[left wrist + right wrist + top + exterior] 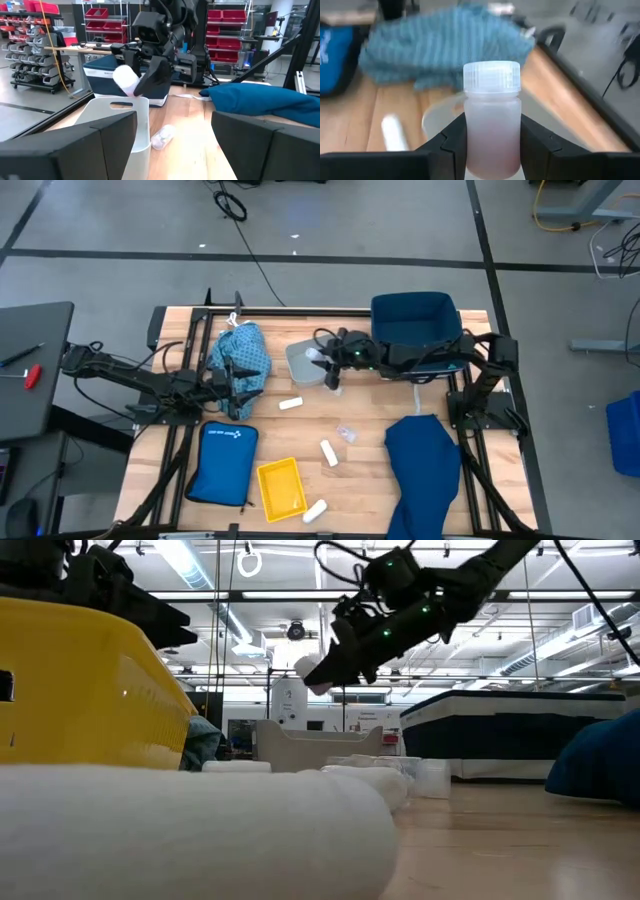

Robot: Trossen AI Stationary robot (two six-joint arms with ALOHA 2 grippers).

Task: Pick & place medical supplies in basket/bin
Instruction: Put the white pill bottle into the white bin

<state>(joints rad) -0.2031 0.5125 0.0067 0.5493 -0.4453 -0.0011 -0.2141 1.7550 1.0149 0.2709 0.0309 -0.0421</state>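
Vial (492, 120), a small capped plastic bottle that looks light, rigid and slick-sided, hangs above the grey bin (305, 362) mid-desk, pinched around its body by the right gripper (328, 360), while the left gripper (243, 376), jaws apart, waits beside the patterned cloth (243, 353).

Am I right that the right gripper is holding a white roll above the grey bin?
Not quite. The right gripper holds a small translucent plastic bottle with a white ribbed cap, not a roll, as the right wrist view shows. It is above the pale grey rectangular bin.
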